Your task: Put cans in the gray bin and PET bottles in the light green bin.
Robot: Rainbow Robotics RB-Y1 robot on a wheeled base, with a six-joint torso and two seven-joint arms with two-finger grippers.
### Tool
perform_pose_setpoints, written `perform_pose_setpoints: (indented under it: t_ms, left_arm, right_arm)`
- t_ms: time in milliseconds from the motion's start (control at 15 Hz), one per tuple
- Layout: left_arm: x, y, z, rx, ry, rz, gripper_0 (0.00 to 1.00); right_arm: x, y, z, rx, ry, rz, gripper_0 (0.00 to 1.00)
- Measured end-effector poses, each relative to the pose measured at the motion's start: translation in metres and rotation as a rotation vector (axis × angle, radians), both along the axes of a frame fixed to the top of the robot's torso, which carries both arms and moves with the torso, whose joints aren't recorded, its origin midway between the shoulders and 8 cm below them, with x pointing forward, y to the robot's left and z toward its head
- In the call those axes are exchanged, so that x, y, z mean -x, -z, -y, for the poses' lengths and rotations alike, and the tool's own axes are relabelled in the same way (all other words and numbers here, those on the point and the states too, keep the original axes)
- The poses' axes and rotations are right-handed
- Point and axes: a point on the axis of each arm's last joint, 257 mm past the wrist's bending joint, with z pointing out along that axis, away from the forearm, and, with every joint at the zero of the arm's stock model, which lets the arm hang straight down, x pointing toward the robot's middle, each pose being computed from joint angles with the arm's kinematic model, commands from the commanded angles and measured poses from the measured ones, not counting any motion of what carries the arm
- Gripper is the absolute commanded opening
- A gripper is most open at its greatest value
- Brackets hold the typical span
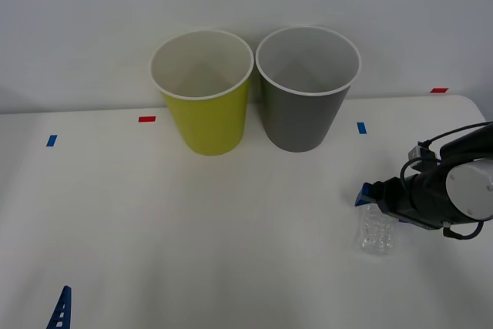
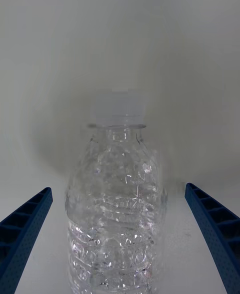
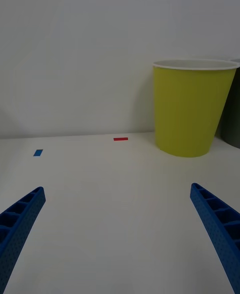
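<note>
1. PET bottle (image 1: 377,233): clear, crinkly, pale cap, lying on its side on the white counter (image 1: 192,252), right of centre and well apart from both bins.
2. Right pincer (image 1: 375,204): level with the bottle, blue fingers (image 2: 25,229) spread wide apart with the bottle (image 2: 115,209) between them, neither finger touching it.
3. Light green bin (image 1: 204,94): upright at the counter's far edge, white inside.
4. Gray bin (image 1: 306,86): upright, just beside the green one on its right.
5. Left pincer (image 3: 120,234): raised over the near left counter, fingers apart, holding nothing; one fingertip (image 1: 60,310) visible in the front view.
6. Small blue (image 1: 51,141) and red tape marks (image 1: 146,119) on the counter.
</note>
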Motion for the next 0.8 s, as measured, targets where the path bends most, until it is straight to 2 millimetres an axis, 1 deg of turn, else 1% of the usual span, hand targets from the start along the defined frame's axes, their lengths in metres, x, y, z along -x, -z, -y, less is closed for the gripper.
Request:
perform_pose_setpoints:
  t_ms: [333, 400, 467, 533, 800]
  left_arm:
    - [0.0, 0.0, 0.0, 0.0, 0.0, 0.0, 1.0]
    - [0.0, 0.0, 0.0, 0.0, 0.0, 0.0, 1.0]
    - [0.0, 0.0, 0.0, 0.0, 0.0, 0.0, 1.0]
    - [0.0, 0.0, 0.0, 0.0, 0.0, 0.0, 1.0]
    - [0.0, 0.0, 0.0, 0.0, 0.0, 0.0, 1.0]
  right_arm:
    - [-0.002, 0.012, -0.001, -0.018, 0.024, -0.014, 0.92]
    - [-0.002, 0.012, -0.001, -0.017, 0.027, -0.013, 0.74]
    - [-0.003, 0.013, -0.001, -0.015, 0.027, -0.012, 0.15]
    - [-0.003, 0.013, -0.001, -0.01, 0.027, -0.011, 0.0]
    - [-0.006, 0.013, 0.001, 0.0, 0.029, 0.003, 0.0]
